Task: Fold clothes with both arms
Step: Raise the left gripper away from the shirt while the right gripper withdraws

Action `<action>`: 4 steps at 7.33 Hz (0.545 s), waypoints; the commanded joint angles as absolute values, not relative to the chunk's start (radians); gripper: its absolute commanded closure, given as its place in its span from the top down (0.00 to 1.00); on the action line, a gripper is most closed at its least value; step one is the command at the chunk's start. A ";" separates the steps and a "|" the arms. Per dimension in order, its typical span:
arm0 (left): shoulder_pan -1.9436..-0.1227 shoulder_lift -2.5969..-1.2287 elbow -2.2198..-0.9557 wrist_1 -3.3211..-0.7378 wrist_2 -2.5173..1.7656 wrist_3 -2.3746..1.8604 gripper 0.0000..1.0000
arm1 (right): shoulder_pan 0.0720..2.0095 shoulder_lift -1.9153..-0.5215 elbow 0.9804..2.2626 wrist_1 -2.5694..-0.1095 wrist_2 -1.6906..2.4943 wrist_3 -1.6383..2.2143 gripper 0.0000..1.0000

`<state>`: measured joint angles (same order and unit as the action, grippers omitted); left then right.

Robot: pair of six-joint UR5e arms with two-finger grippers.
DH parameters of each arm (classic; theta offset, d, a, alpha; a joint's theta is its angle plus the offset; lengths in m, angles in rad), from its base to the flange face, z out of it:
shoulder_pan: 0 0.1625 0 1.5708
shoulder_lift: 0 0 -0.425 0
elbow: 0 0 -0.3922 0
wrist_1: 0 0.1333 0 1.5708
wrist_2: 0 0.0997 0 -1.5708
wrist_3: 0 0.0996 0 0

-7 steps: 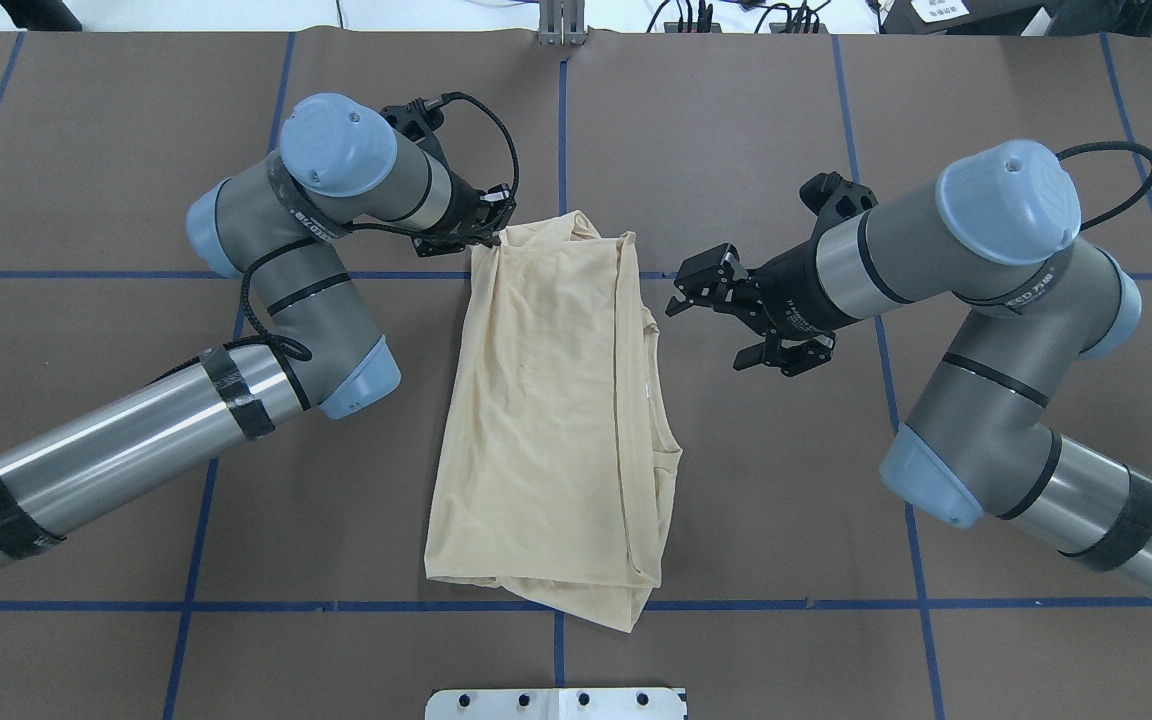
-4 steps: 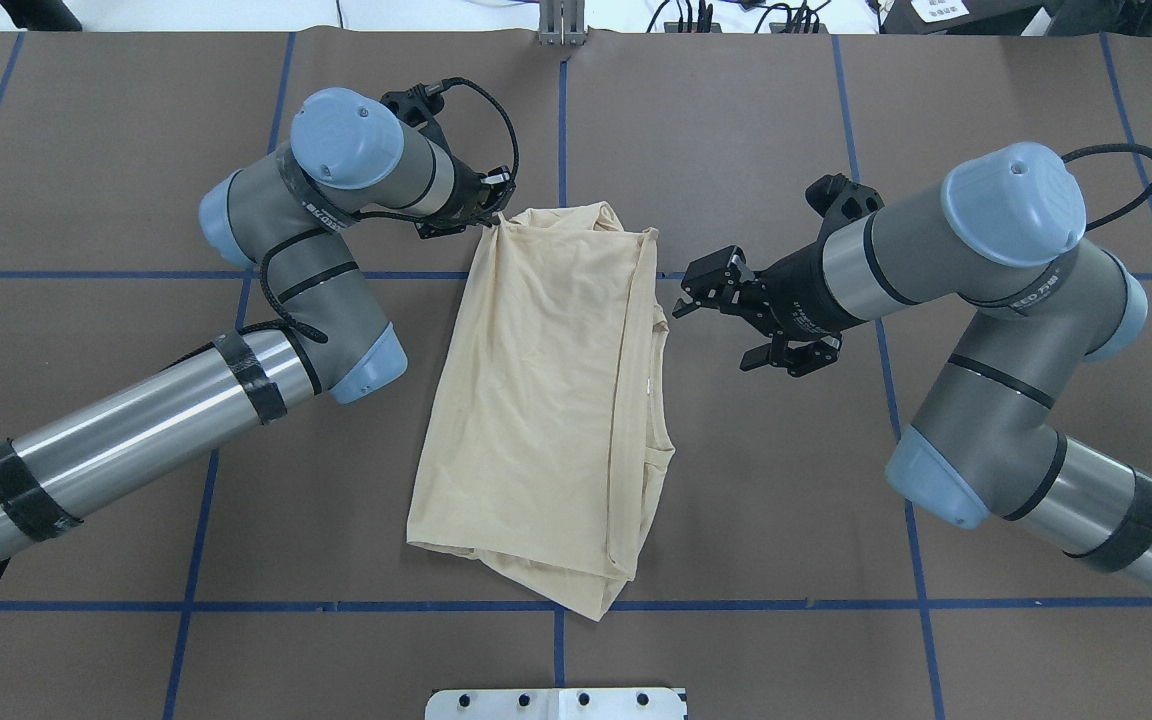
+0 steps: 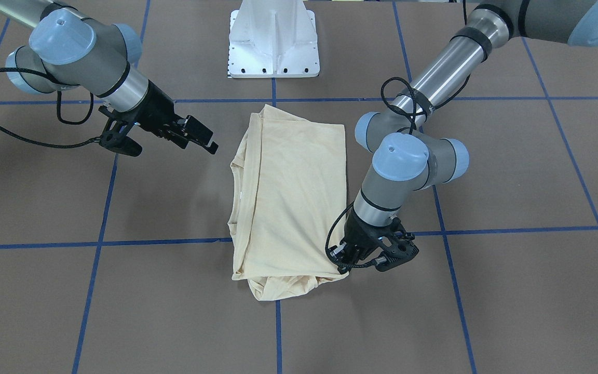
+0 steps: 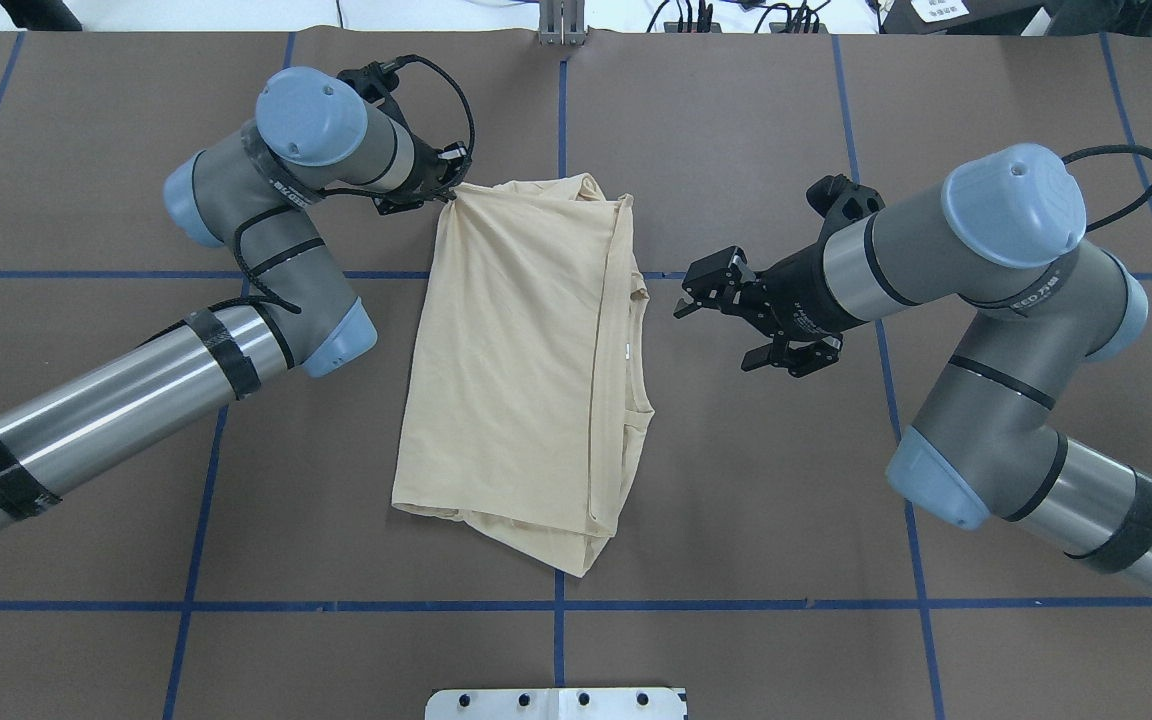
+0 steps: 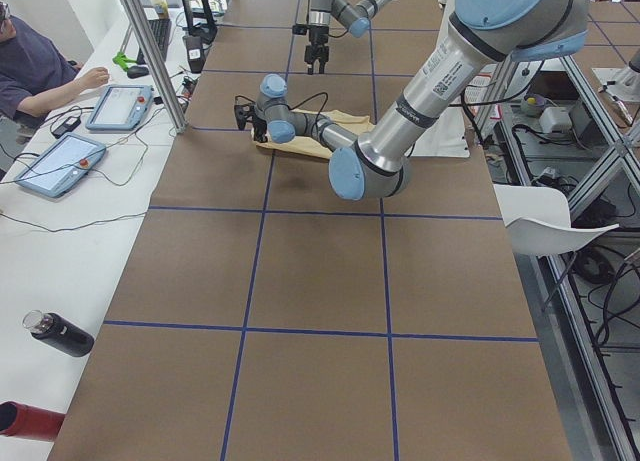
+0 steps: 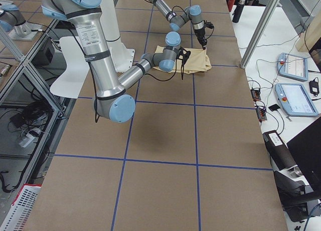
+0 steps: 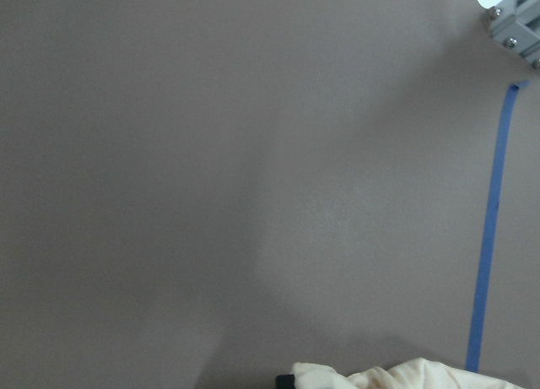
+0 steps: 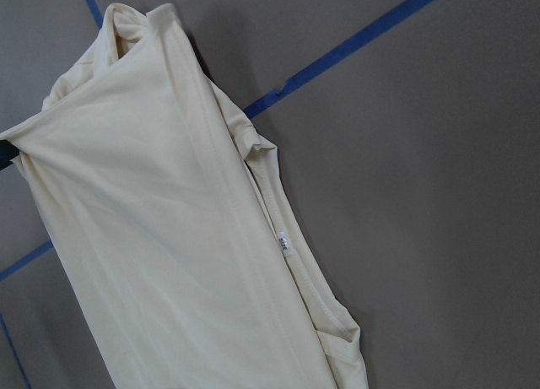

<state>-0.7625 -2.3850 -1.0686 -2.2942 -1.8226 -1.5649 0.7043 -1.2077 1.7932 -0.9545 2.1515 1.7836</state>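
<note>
**I Hold One Corner of the Shirt**

My left gripper (image 4: 448,192) is pinched tight on the far left corner of the cream shirt (image 4: 526,370). The cloth is pulled into a little point there. The shirt lies folded into a long shape in the middle of the brown table (image 4: 786,520), on top of the blue tape lines (image 4: 736,604). Its far end is bunched up a bit. The small white label (image 4: 625,350) shows at the neck, on my right side. My right gripper (image 4: 688,295) hangs just beside the shirt's right edge, near the neck. Its jaws are spread apart and hold nothing. It does not touch the cloth.
</note>
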 commanded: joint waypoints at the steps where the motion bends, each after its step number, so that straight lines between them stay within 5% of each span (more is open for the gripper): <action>1: -0.787 -2.359 -1.066 -2.296 -1.809 -1.565 0.00 | 0.700 -1.209 1.793 -0.954 2.149 1.772 1.00; 2: -0.787 -2.358 -1.066 -2.299 -1.807 -1.565 0.31 | 0.699 -1.207 1.795 -0.954 2.151 1.752 1.00; 3: -0.787 -2.356 -1.068 -2.299 -1.807 -1.563 0.92 | 0.696 -1.209 1.796 -0.956 2.149 1.696 1.00; 4: -0.787 -2.356 -1.078 -2.295 -1.809 -1.562 0.99 | 0.696 -1.207 1.795 -0.962 2.149 1.642 1.00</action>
